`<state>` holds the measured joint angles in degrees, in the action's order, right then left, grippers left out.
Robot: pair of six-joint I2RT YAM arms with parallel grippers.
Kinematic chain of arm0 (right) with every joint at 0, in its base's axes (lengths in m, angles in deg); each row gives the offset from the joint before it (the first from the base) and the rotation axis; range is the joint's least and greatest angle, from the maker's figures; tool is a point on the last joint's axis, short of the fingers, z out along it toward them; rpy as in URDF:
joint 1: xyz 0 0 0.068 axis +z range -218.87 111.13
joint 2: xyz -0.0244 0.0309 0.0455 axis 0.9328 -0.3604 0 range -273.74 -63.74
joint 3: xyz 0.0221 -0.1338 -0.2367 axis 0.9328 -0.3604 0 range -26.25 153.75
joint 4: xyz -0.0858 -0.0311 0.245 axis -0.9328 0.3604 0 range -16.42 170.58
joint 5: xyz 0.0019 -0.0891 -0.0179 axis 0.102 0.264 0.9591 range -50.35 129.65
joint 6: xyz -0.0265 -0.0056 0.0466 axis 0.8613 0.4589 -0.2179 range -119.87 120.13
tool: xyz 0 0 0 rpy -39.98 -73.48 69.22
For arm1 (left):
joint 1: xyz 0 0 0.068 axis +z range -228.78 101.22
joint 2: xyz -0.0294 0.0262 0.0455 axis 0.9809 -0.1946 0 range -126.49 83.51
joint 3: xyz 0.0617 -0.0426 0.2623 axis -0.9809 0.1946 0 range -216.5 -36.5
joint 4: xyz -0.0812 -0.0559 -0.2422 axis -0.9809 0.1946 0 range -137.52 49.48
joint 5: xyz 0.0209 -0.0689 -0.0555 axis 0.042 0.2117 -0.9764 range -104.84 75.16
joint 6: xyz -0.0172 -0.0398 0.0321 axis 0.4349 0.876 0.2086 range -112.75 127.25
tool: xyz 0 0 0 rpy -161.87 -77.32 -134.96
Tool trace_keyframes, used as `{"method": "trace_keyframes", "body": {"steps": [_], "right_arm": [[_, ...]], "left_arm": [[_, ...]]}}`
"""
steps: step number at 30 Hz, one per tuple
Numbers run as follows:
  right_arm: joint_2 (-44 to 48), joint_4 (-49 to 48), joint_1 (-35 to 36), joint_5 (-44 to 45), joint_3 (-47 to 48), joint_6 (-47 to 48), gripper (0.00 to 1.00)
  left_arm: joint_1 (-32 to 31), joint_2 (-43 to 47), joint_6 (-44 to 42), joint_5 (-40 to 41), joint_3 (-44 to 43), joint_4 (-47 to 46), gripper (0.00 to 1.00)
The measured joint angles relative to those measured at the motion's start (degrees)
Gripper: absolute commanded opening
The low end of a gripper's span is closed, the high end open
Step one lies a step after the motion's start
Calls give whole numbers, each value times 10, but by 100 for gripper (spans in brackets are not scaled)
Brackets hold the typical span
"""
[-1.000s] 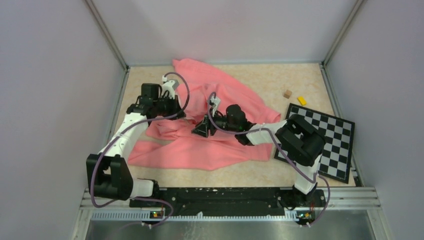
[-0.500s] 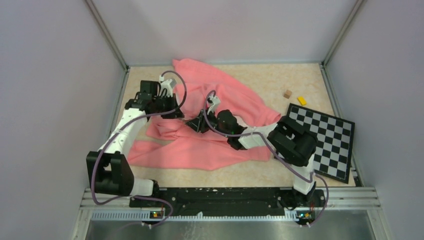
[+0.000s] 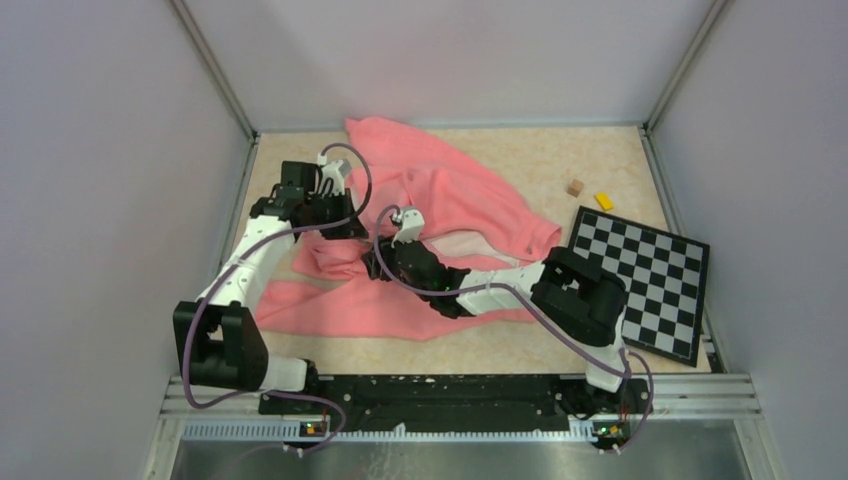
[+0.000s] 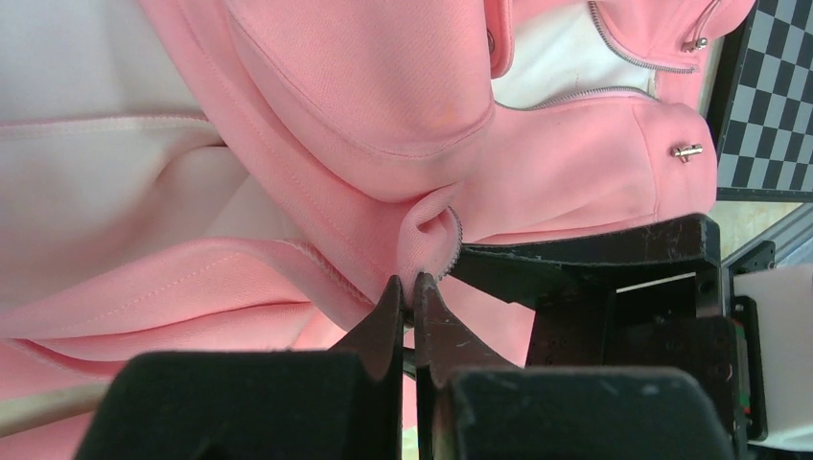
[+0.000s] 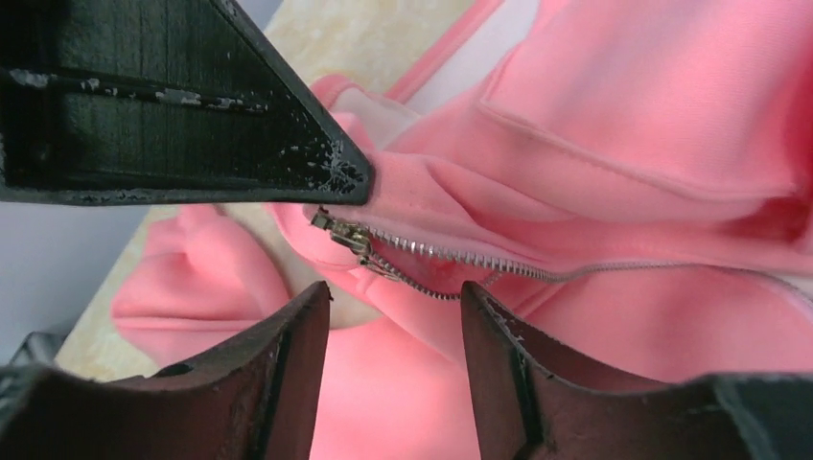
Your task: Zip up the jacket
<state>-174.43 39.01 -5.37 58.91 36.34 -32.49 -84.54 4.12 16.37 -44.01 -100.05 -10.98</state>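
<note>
Now | left arm bent forward, left gripper (image 4: 410,287) pinching jacket (image 3: 470,190) fold | right arm stretched low, right gripper (image 5: 395,287) parted before metal zipper (image 5: 431,254) | soft pink fleece rumpled on table (image 3: 600,160).

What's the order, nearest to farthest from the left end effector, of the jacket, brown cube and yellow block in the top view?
1. Jacket, pinched by the left end effector.
2. Brown cube, far right.
3. Yellow block, just beyond it.

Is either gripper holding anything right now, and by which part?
Left gripper pinches the salmon-pink fleece jacket at a fold of its zipper edge; right gripper is open, holding nothing.
</note>
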Motion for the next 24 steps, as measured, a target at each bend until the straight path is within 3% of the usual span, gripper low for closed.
{"method": "trace_keyframes", "body": {"steps": [3,6,9,13,18,24], "right_arm": [[1,28,20,61,7,3,57],[1,58,29,78,7,4,45],[1,68,31,73,7,-3,40],[1,67,31,65,9,-13,40],[-6,57,31,60,28,-19,50],[-35,50,31,70,61,-19,49]], "left_arm": [[0,0,0,0,-2,2,0],[0,0,0,0,-2,2,0],[0,0,0,0,-2,4,0],[0,0,0,0,-2,7,0],[0,0,0,0,-2,10,0],[0,0,0,-2,-2,11,0]]}}
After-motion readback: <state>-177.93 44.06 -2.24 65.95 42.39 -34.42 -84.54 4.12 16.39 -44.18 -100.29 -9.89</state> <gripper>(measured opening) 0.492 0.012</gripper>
